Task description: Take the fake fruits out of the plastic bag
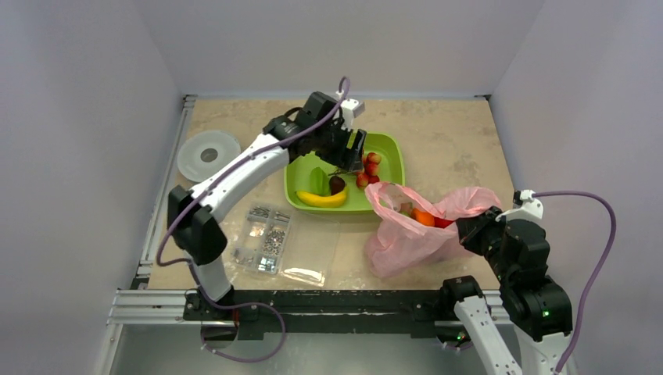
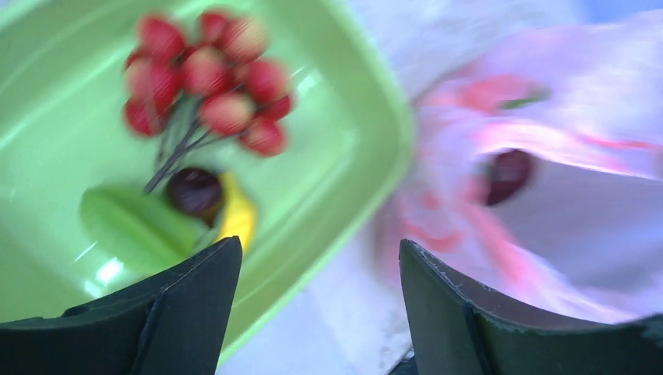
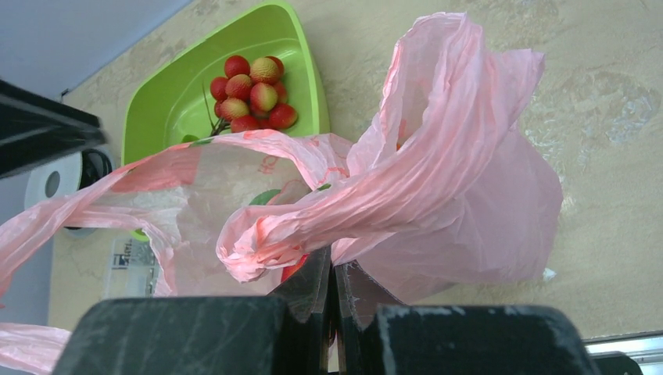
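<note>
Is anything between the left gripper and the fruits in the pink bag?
Nothing visible. The left gripper hangs open over the green tray; the plastic bag, pinched by the right gripper, gapes with the orange fruit exposed.

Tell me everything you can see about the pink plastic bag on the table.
The plastic bag is thin, crinkly, translucent pink film, crumpled, just right of the green tray, its open mouth held up above the table. An orange fruit and a red fruit show at the opening; a dark maroon fruit shows through the film. The right pincer is shut on a bunched fold of it.
</note>
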Controlling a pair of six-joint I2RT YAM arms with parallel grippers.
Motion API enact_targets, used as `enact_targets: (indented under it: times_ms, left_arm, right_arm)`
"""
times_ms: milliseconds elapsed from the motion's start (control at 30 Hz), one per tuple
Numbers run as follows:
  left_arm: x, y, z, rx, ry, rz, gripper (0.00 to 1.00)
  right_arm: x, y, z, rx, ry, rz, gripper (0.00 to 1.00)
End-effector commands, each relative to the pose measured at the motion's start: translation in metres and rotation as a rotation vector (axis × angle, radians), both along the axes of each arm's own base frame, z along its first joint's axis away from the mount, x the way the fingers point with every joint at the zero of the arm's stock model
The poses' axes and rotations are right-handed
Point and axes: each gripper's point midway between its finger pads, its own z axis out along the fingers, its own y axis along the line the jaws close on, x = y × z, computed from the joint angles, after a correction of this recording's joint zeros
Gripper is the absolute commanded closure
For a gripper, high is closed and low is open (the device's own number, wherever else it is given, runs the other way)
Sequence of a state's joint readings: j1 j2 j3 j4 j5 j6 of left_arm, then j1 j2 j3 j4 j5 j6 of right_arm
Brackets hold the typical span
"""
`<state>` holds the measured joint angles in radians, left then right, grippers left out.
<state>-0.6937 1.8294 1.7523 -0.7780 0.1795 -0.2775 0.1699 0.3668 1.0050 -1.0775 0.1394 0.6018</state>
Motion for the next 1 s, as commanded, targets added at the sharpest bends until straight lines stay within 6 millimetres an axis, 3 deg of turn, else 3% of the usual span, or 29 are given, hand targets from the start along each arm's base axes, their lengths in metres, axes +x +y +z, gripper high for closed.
enact_targets:
  times_ms: [0, 100, 233, 567, 967]
  left_arm:
    - [-0.065, -0.054, 0.147, -0.413, -0.181, -0.3, 0.28]
    - [-0.099, -0.073, 0.174, -0.387, -0.301, -0.418, 0.28]
    - [-0.131, -0.1, 0.179, -0.38, -0.327, -0.557, 0.33]
    - [-0.146, -0.138, 0.103, -0.146, -0.096, -0.617, 0.54]
    - [-0.185, -0.172, 0.057, -0.139, 0.043, -0.724, 0.71]
  right_arm:
    - [0.002, -0.001, 0.007, -0.001, -0.024, -0.009, 1.0]
    - [0.001, -0.002, 0.008, -0.001, -0.027, -0.01, 1.0]
    - [0.002, -0.002, 0.009, -0.003, -0.03, -0.012, 1.0]
    - [0.002, -0.003, 0.011, -0.006, -0.034, -0.013, 1.0]
    - [0.006, -0.001, 0.008, -0.007, -0.023, -0.005, 1.0]
